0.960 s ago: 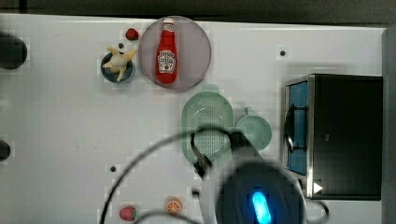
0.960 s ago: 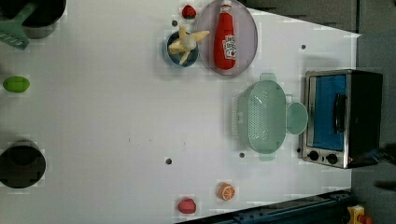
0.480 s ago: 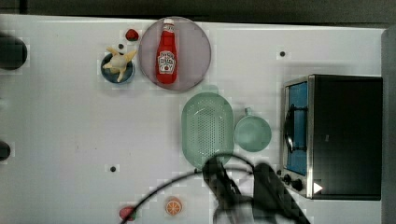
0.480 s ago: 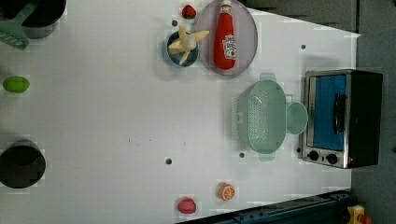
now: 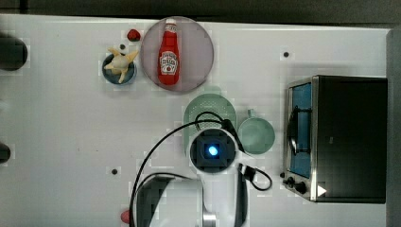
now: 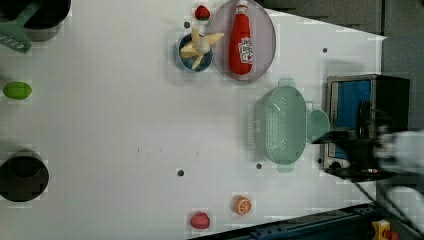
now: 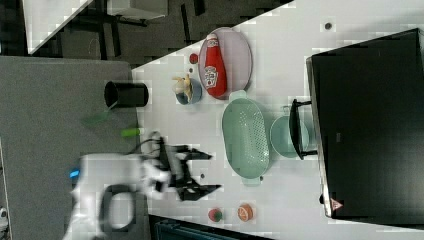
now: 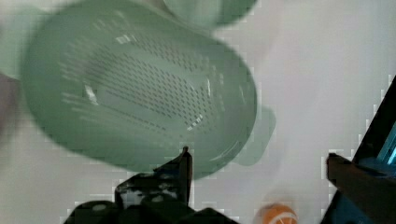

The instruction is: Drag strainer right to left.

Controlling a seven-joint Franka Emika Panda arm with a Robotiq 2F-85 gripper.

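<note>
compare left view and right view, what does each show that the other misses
Left view alone: the whole dark pot at the table edge and a second pot holding a green spatula.
Right view alone: the grey floor.
Both: the open gripper, strainer beside the cup, the toaster oven, ketchup bottle on its plate, orange slice.

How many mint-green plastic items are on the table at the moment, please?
2: the oblong strainer lies mid-table, below the ketchup plate in the left view; the round cup sits beside it, between it and the toaster oven.
</note>
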